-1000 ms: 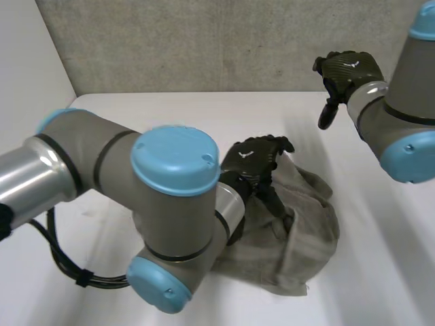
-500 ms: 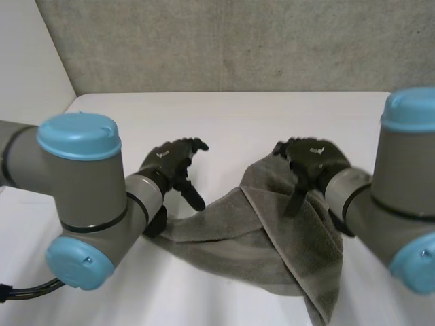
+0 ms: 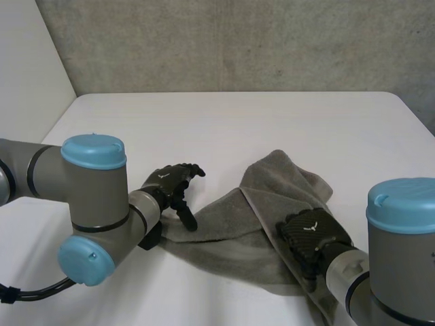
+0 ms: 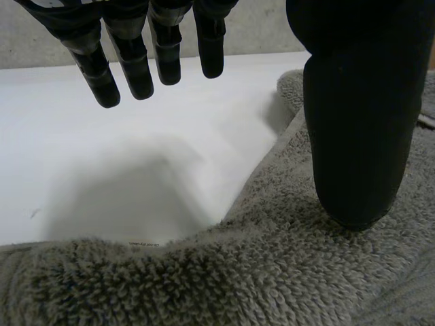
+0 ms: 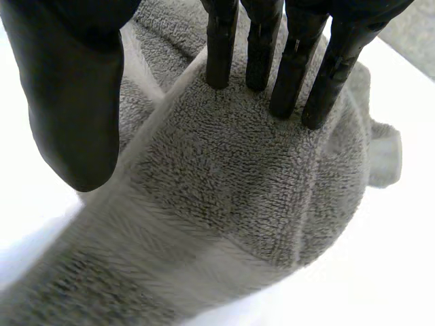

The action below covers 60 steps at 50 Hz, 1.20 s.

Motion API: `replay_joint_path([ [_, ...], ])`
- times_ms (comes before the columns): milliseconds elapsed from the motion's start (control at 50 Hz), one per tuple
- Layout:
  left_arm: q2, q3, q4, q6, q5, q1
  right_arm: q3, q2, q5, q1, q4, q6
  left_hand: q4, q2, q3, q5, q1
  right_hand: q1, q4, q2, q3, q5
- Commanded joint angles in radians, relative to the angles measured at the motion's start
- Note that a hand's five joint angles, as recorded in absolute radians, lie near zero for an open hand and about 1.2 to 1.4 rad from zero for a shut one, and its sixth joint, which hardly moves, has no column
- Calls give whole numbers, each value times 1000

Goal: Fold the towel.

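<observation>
On table (image 3: pixel 272 115): towel (image 3: pixel 268 204) rumpled | left hand (image 3: pixel 170 183) unclenched at its edge | right hand (image 3: pixel 309 234) unclenched atop it

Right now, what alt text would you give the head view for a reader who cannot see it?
A rumpled grey towel lies on a white table. The left hand sets its thumb on the towel's left edge, its fingers straight over bare table. The right hand presses straight fingers into the towel's near right part.

Grey arms (image 3: pixel 41 170) carry light-blue caps (image 3: pixel 93 151) and end in black hands (image 3: pixel 170 182).
</observation>
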Motion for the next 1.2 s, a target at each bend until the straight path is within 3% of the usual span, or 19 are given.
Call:
replay_joint_path([
  [20, 8, -24, 47, 1, -1, 0, 69, 8, -2, -1, -113, 83, 35, 33, 33, 34, 36, -43, -53, -36, -51, -63],
  [200, 10, -35, 65, 1, -1, 0, 83, 34, 0, -9, -193, 86, 37, 36, 36, 37, 39, -29, -39, -21, -37, -49],
  [260, 10, -36, 65, 1, -1, 0, 79, 36, 6, -17, -213, 74, 37, 36, 35, 37, 39, 127, 117, 134, 119, 107],
  [300, 11, -39, 65, 1, -1, 0, 86, 35, 11, -32, -280, 68, 35, 33, 33, 34, 36, 474, 465, 482, 466, 454],
  [320, 11, -39, 65, 1, -1, 0, 86, 34, 11, -32, -281, 68, 35, 33, 33, 34, 36, 476, 466, 483, 468, 456],
  [340, 11, -39, 65, 1, -1, 0, 94, 30, 12, -52, -316, 63, 35, 33, 33, 34, 36, 633, 623, 640, 625, 613],
  [500, 16, -44, 65, 1, -1, 0, 132, 25, 1, -194, -359, 8, 35, 33, 33, 34, 36, 717, 707, 724, 709, 697],
  [580, 18, -44, 67, 1, 1, 0, 146, 27, -14, -230, -358, 22, 35, 33, 33, 34, 36, 590, 581, 598, 583, 570],
  [600, 18, -45, 67, 1, -1, 0, 154, 25, -32, -245, -351, 26, 35, 33, 33, 34, 36, 294, 284, 302, 286, 274],
  [620, 18, -45, 67, 1, -1, 0, 154, 25, -32, -245, -351, 26, 35, 33, 33, 34, 36, 291, 281, 299, 283, 271],
  [640, 16, -45, 67, 1, -1, 0, 160, 25, -64, -253, -330, 28, 35, 33, 33, 34, 36, 15, 5, 22, 7, -5],
  [860, 19, -48, 67, 1, -1, 0, 151, 25, -198, -251, -253, 150, 35, 33, 33, 34, 36, -70, -80, -63, -78, -90],
  [1080, 15, -55, 91, 15, 1, 0, 154, 25, -203, -273, -249, 184, 40, 39, 38, 40, 42, -88, -97, -80, -96, -108],
  [1200, 8, -56, 102, 16, 1, -1, 155, 28, -203, -274, -247, 184, 43, 41, 41, 43, 45, -242, -251, -234, -250, -262],
])
